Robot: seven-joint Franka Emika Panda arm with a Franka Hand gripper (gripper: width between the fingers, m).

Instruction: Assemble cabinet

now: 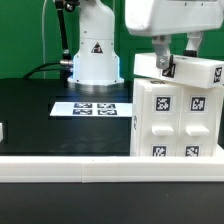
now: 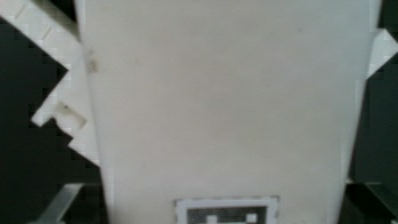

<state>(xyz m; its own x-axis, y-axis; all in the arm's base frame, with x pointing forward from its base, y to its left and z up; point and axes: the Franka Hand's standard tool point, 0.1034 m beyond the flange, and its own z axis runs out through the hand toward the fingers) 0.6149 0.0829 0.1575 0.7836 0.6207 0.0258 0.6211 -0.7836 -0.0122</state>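
Jaws at loose white block atop cabinet (image 1: 178, 108) (cabinet upright); whether closed on it cannot be told.

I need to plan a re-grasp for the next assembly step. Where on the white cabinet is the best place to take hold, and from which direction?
Probably at the top edge of the cabinet, coming straight down from above. It stands upright, and its tagged front faces are broad and flat, while the top panel offers a thin rim that two fingers can span. The gripper sits at the loose white block above that top edge; whether it is shut on it cannot be told.
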